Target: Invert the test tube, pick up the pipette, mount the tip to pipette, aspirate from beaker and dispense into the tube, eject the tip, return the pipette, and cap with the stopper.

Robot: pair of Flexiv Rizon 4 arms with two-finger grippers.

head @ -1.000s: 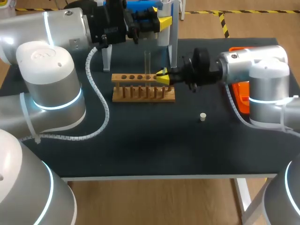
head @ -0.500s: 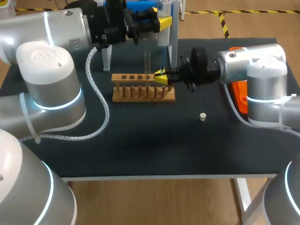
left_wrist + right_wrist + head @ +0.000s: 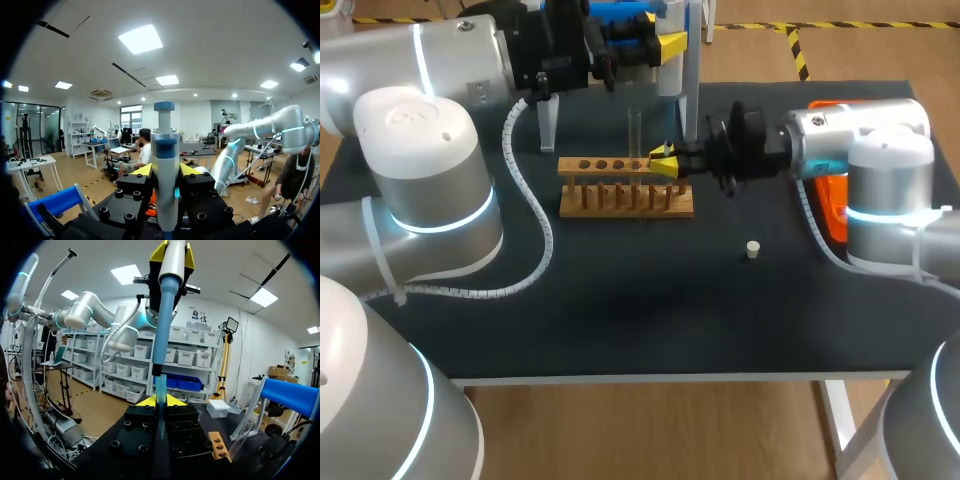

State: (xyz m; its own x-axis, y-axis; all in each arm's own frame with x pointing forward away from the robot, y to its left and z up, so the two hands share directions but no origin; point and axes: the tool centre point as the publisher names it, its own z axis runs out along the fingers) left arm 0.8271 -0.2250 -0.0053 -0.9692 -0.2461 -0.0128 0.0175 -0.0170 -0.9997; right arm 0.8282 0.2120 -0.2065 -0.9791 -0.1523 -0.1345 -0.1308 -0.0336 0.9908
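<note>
Pinching the white-and-blue pipette [image 3: 165, 145], your left gripper [image 3: 165, 172] hangs at the tabletop's [image 3: 620, 310] far edge. Your right gripper [image 3: 665, 160], holding a pipette tip, sits by the wooden rack [image 3: 625, 200] holding the clear test tube [image 3: 634, 130].

No legible text, labels or numbers on anything on the table [image 3: 620, 320].

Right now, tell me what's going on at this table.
The left end effector is shut on the pipette, held upright above the far side of the table. The right end effector sits at the end of the wooden rack, gripping what looks like a pipette tip below the pipette's shaft; I cannot tell whether they are joined. A test tube stands in the rack, and the stopper lies loose on the table.
</note>
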